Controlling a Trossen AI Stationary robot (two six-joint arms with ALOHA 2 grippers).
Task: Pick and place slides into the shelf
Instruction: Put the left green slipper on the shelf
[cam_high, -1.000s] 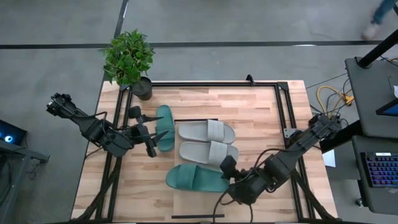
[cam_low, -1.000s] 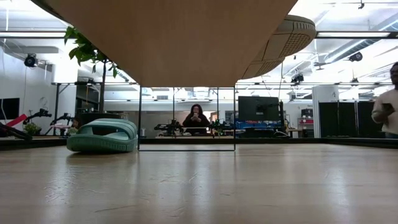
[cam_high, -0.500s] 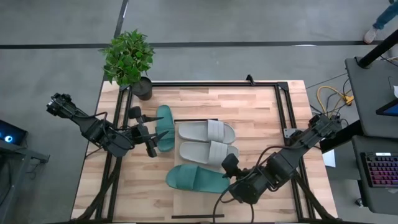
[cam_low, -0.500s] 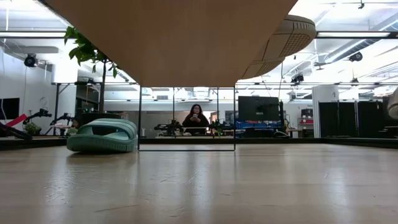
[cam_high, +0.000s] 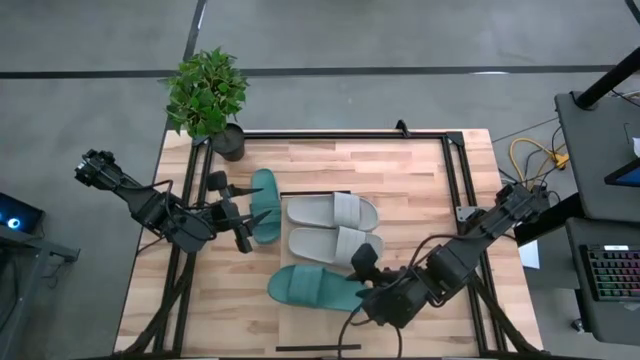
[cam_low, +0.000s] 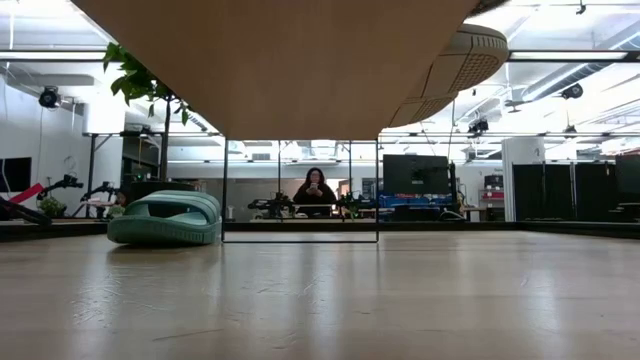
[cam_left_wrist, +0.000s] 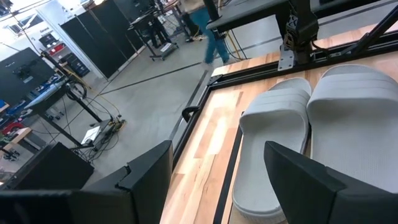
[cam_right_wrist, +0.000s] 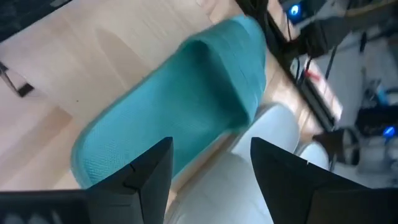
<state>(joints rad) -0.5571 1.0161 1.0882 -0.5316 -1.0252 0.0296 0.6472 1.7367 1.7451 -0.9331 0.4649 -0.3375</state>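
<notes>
Pale wood of the shelf (cam_high: 290, 240) sits in the middle of the table (cam_high: 420, 170), carrying the two light grey slides (cam_high: 332, 211) side by side, the second grey one (cam_high: 335, 244) nearer the front edge. One teal slide (cam_high: 264, 204) lies along the shelf's left end, towards the table's left edge, and the left gripper (cam_high: 232, 212) hangs just beside it with its fingers spread apart and nothing between them. The other teal slide (cam_high: 312, 287) lies near the table's front edge, on the shelf in front of the grey slides. The right gripper (cam_high: 368, 278) is at that slide's right end, fingers about half open; I cannot tell whether they touch it. From that wrist's view the teal slide (cam_right_wrist: 180, 93) fills the space beyond the fingers. A potted plant (cam_high: 208, 95) stands at the table's far left corner
</notes>
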